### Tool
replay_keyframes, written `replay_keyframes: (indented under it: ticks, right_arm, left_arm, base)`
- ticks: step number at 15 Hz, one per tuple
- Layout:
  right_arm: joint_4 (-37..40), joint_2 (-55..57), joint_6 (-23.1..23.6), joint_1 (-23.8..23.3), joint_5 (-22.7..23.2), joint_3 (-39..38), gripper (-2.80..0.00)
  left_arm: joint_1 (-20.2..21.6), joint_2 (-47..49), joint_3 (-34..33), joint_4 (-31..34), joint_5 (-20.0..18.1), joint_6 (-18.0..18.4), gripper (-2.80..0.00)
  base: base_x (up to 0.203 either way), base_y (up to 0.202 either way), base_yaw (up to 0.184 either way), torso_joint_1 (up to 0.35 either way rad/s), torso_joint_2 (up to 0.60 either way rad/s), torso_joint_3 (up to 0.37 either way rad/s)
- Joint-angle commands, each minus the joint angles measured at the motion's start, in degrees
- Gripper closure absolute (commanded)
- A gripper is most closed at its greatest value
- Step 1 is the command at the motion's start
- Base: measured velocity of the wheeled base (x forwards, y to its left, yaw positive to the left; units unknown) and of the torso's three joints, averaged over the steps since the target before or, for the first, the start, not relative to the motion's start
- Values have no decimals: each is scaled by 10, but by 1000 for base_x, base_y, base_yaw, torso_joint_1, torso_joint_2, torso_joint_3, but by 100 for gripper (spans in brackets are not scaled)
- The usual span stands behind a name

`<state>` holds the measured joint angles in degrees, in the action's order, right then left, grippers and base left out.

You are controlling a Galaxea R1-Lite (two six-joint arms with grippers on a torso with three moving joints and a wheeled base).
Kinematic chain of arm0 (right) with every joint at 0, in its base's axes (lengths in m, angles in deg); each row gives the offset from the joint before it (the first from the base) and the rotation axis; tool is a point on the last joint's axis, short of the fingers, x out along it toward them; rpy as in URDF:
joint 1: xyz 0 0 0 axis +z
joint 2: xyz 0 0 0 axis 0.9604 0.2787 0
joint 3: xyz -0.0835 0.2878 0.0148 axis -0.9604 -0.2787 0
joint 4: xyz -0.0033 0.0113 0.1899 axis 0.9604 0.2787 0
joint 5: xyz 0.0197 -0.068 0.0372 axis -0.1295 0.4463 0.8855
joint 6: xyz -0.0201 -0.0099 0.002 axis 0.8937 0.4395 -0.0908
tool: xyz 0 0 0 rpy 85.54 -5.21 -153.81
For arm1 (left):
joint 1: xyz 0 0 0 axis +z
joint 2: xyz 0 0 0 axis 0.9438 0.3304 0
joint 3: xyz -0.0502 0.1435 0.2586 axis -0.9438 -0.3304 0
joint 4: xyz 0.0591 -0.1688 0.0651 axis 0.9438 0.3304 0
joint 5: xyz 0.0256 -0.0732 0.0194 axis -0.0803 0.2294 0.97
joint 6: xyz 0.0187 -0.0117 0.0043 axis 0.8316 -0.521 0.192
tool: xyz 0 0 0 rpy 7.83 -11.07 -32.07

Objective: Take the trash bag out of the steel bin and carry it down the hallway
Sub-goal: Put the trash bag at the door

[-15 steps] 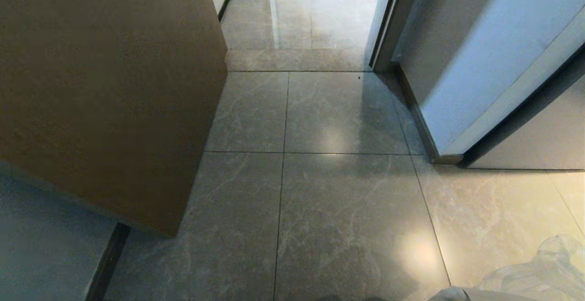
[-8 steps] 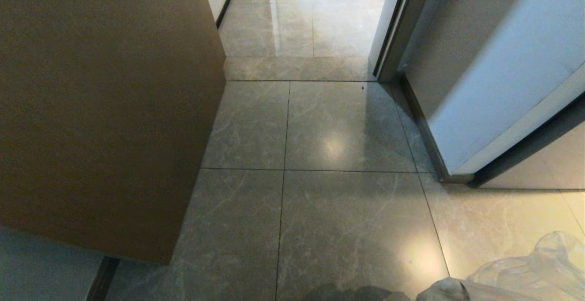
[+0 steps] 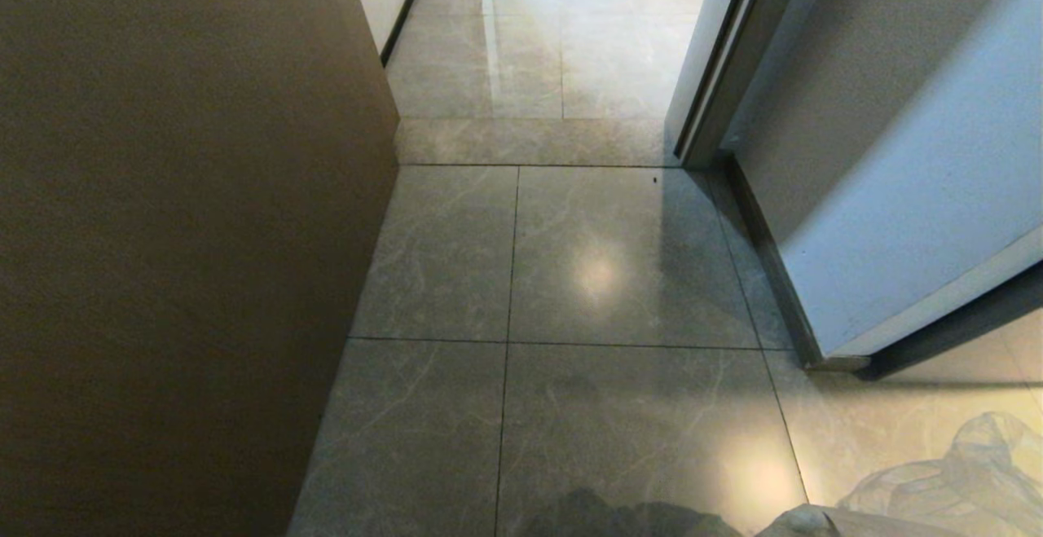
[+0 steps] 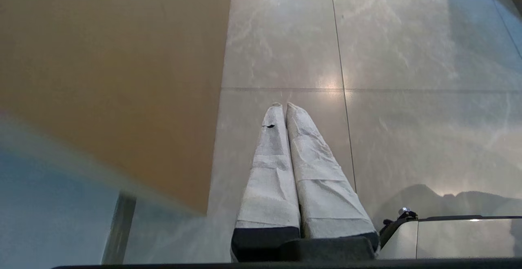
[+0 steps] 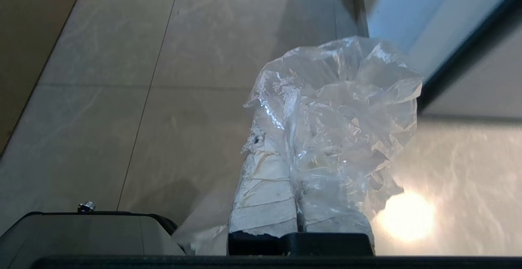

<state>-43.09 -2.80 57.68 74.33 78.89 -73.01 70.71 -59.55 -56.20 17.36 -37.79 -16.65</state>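
The hallway [image 3: 570, 276] is seen ahead in the head view, its glossy marbled tiles running toward twelve o'clock between a brown panel [image 3: 179, 219] at nine o'clock and a white wall [image 3: 896, 178] with dark skirting at two o'clock.

The trash bag [image 5: 338, 114] is held by the right gripper [image 5: 295, 138] — the taped jaws are pressed fully together on the crinkled clear plastic, which is bunched over and around the fingertips. In the head view part of the bag [image 3: 953, 472] is seen at five o'clock, low at the frame's edge, above the floor tiles. What lies inside the bag cannot be made out.

The left gripper [image 4: 283, 105] is seen only in its own wrist view, pointed over the tiles just beside the brown panel's edge; its white-wrapped jaws are closed against each other with nothing between them. A corner of the robot's base [image 4: 448, 236] is seen beside it.
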Motion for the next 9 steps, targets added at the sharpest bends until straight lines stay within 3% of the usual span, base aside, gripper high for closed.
replay_keyframes:
  ticks: [1,9]
  right_arm:
    - [0,1,0,0,0,-1,0]
    - [0,1,0,0,0,-1,0]
  left_arm:
    - [0,0,0,0,0,0,0]
    - [0,0,0,0,0,0,0]
  base:
    - [189,0,1,-2,-1,-2]
    - [193,0,0,2,3,3]
